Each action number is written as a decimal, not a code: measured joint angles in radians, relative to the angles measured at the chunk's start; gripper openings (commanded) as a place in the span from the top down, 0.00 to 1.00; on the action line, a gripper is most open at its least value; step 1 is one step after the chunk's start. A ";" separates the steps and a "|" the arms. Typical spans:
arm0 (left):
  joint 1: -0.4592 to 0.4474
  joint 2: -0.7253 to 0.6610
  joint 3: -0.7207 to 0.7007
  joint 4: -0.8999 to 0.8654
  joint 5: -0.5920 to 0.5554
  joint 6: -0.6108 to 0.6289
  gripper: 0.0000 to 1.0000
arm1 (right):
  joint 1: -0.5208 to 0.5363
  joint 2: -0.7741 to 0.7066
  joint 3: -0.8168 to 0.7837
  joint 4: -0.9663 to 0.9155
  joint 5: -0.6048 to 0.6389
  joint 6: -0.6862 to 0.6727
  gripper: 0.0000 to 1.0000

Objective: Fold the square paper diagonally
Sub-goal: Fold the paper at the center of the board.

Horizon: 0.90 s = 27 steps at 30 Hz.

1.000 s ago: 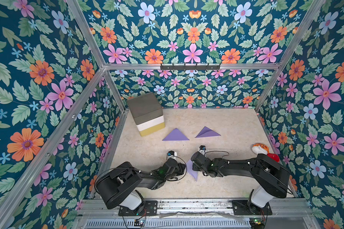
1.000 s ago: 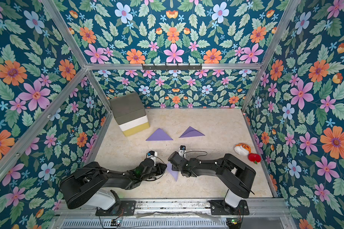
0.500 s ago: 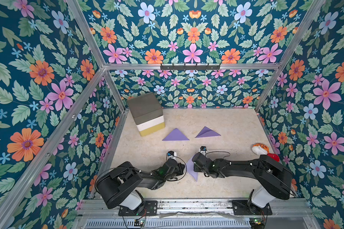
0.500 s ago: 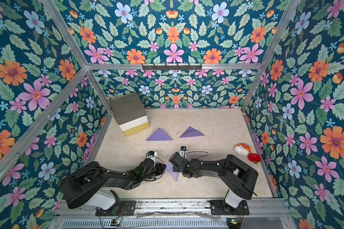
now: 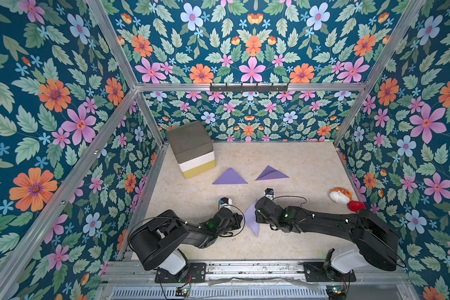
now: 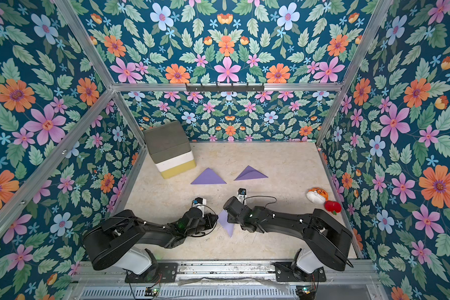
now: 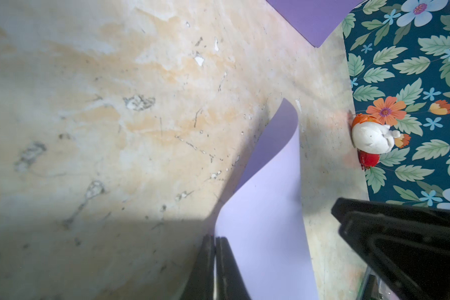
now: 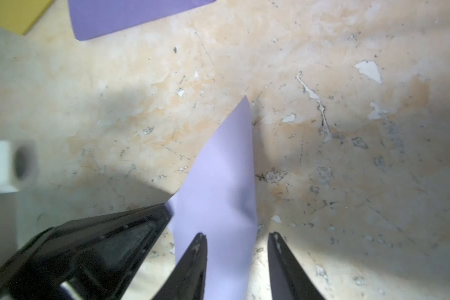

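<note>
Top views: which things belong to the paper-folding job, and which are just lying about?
In the job: purple paper, pinched by the shut left hand; open right hand over it.
Lying about: folded purple triangles, foam block stack, tiger toy, red toy.

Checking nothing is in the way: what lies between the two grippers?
Only the purple paper, curled upward, in both top views. The left gripper is shut on its edge; the right gripper stands open around it, per the wrist views.
</note>
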 measured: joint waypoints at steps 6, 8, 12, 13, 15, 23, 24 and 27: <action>-0.001 0.004 0.000 0.008 -0.001 0.000 0.87 | 0.000 0.023 0.000 0.052 -0.089 -0.001 0.66; -0.001 0.004 0.000 0.008 -0.002 0.000 0.87 | 0.001 0.041 0.000 0.063 -0.114 -0.001 0.66; -0.002 0.005 0.003 0.007 -0.002 0.001 0.87 | 0.006 0.065 0.000 0.070 -0.141 0.000 0.68; -0.002 0.005 0.003 0.007 -0.002 0.001 0.87 | 0.006 0.073 0.000 0.067 -0.143 0.000 0.69; -0.002 0.007 0.004 0.007 -0.002 0.001 0.87 | 0.007 0.092 0.005 0.056 -0.154 0.006 0.70; -0.003 0.014 0.004 0.013 -0.005 0.002 0.89 | 0.009 0.132 0.005 -0.001 -0.138 0.010 0.71; -0.003 0.015 0.004 0.014 -0.005 0.003 0.90 | 0.009 0.133 0.005 0.000 -0.137 0.011 0.71; -0.003 0.016 0.004 0.015 -0.005 0.003 0.92 | 0.010 0.134 0.004 0.000 -0.129 0.014 0.71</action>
